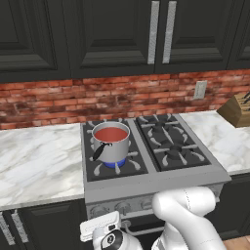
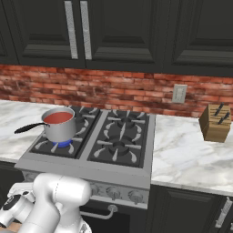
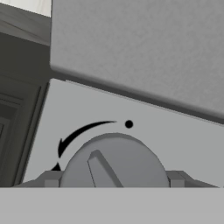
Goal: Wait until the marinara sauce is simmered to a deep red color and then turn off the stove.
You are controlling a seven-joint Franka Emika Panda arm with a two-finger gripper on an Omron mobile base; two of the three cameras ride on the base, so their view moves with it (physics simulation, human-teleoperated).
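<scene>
Marinara sauce [image 1: 111, 134]: red, in saucepan [image 1: 113, 149] on stove [image 1: 161, 173] left-near burner, blue flame beneath. Gripper [image 3: 113, 181]: at knob [image 3: 114, 162], fingers either side; grip undeterminable.

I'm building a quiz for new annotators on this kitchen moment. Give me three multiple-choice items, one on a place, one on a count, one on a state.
1. Where on the stainless-steel gas stove does the small steel saucepan of red marinara sauce stand?
A. front left burner
B. back right burner
C. marble counter

2. How many burners does the stove have?
A. two
B. four
C. six

3. What shows beneath the saucepan?
A. a blue flame
B. nothing lit
C. a lid

Answers: 1 A, both base views show it front left. 2 B, four grates show. 3 A, blue glows below the pan.
</scene>
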